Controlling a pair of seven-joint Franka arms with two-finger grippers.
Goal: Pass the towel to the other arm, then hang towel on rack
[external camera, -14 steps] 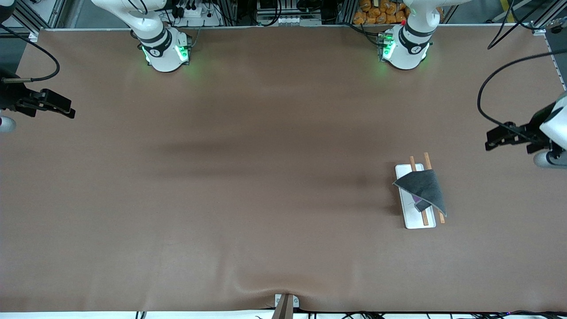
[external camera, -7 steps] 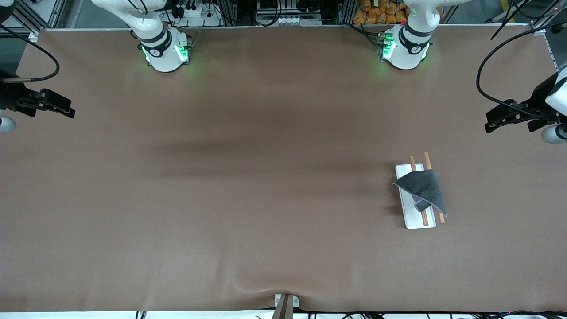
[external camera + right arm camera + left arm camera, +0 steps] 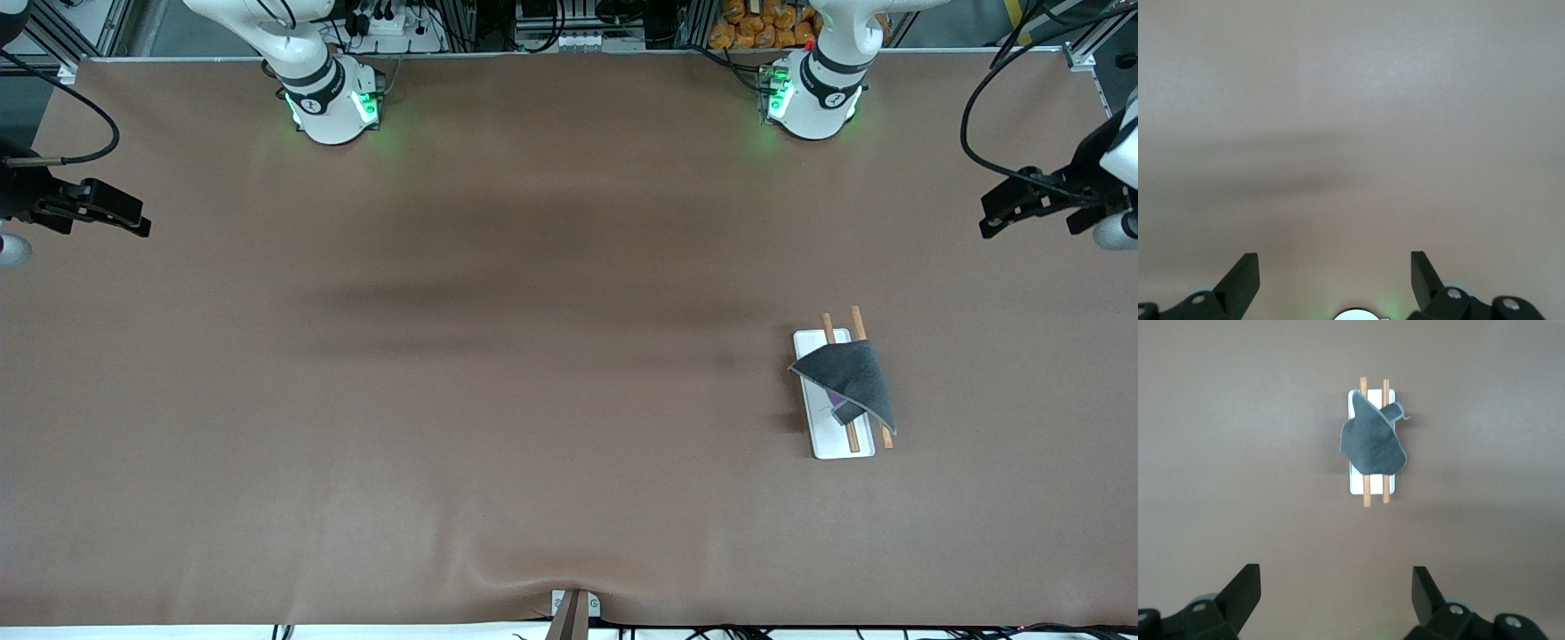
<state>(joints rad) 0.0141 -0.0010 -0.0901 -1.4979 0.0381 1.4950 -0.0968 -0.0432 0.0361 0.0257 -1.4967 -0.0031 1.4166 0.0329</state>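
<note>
Left claw point(image 3: 1000, 213) spread, well apart from towel-draped point(image 3: 849, 378) rack point(image 3: 831, 444).

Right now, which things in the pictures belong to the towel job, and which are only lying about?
Belong to the job:
- towel, draped over the rack's rods
- rack, toward the left arm's end of the table
- left gripper, open, holding nothing
- right gripper, open, holding nothing

Only there:
- table, brown cover

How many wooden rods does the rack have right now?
2. Both rods lie side by side over the rack's white base, toward the left arm's end of the table. The towel is draped across their middles, so only the rod ends show.
</note>
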